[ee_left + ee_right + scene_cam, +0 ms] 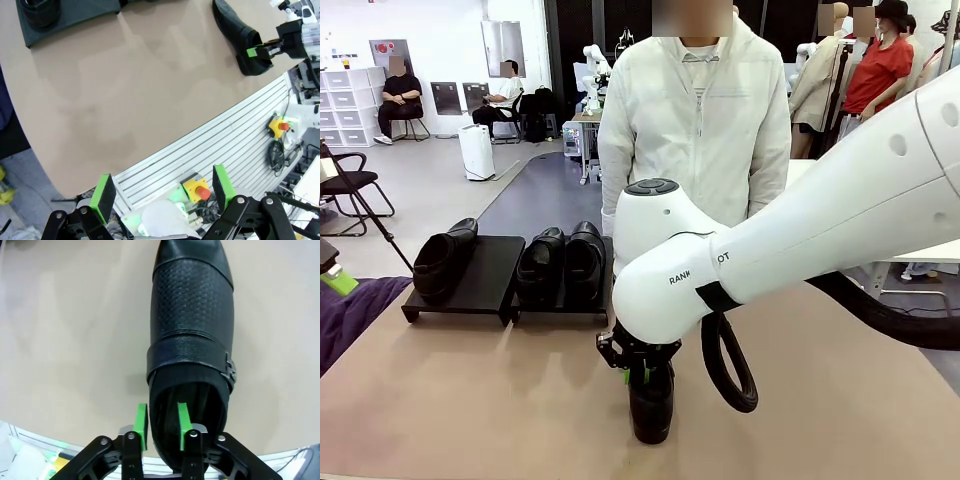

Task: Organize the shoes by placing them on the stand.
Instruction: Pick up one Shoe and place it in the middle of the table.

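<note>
Near edge: the fourth shoe (651,403) sits on the bench (470,400) close to the robot's side, well apart from the stand (480,275), with bare surface between them.
Right jaws: the right gripper (161,426) has its jaws partly open and opening, straddling the rim of the shoe's (192,340) heel opening, one green pad outside the wall and one inside.
Left jaws: the left gripper (162,192) hangs beyond the bench's near edge, jaws wide apart with nothing between them.
Stand: two flat black panels side by side at the far left of the bench, just before the person (695,130) in a white jacket.
Shoes on stand: one shoe (445,258) lies on the left panel, at its left side; the rest of that panel is free. Two shoes (563,260) stand touching each other on the right panel.
Surface: plain tan top, matt, with a curved near edge in the left wrist view.
Room: open grey floor behind, a black chair (350,185) at left, people seated far back.
Left wrist view: a slatted metal frame (235,145) below the bench edge carrying yellow boxes with red buttons (196,187), and the released shoe (239,35) from the side.
Right wrist view: the grained leather and strap across the shoe's top.
</note>
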